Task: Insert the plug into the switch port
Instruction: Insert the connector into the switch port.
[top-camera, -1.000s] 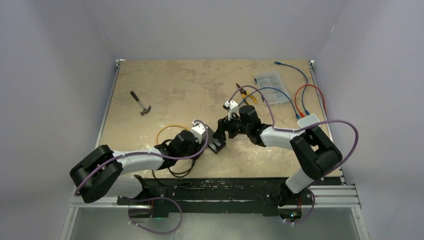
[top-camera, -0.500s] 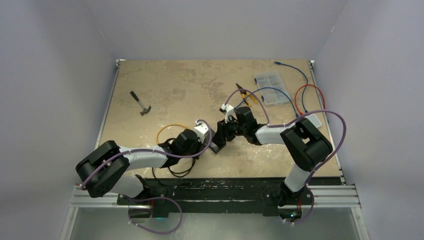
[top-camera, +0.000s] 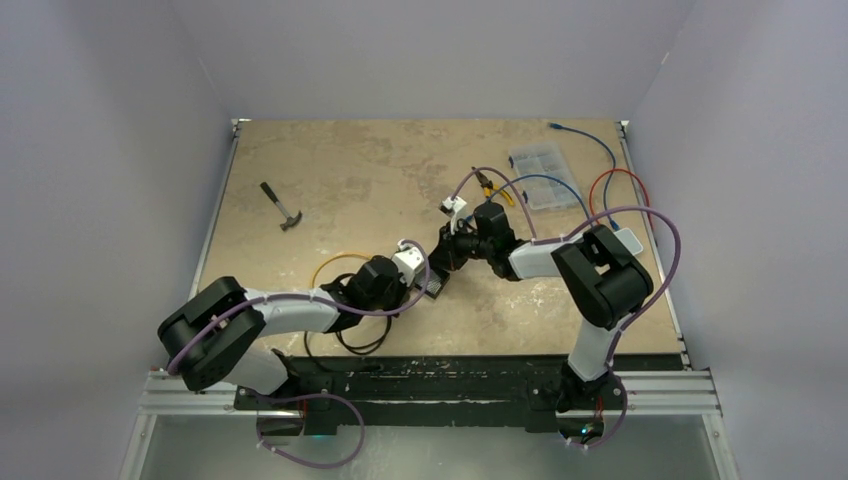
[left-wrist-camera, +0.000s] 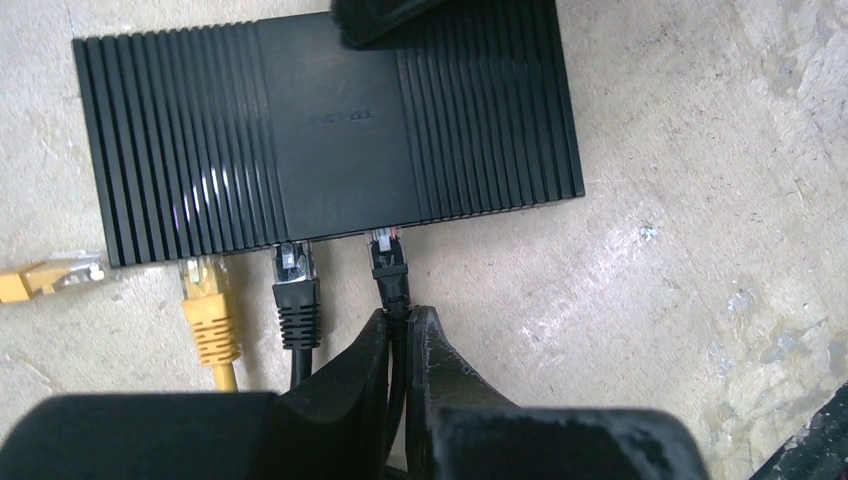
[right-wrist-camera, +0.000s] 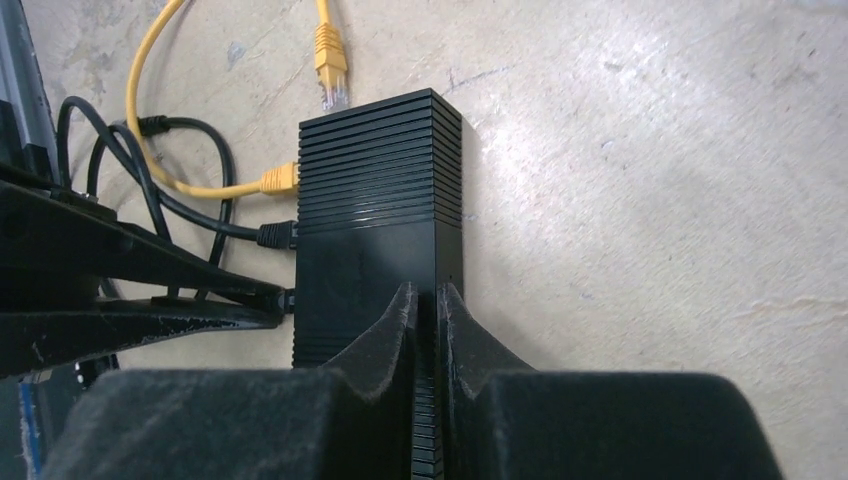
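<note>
Now both have closed: left end effector (left-wrist-camera: 402, 318) grasping the plug (left-wrist-camera: 388, 262) at the switch (left-wrist-camera: 330, 120), right end effector (right-wrist-camera: 425, 295) clenched atop it.

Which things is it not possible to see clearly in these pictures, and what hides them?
- Left wrist view: the top of the switch hides its ports, so it is unclear how deep the black plug in the left gripper sits.
- Left wrist view: the label on the switch is blurred.
- Right wrist view: the right gripper hides its own contact with the switch.
- Top view: both grippers cover most of the switch.
</note>
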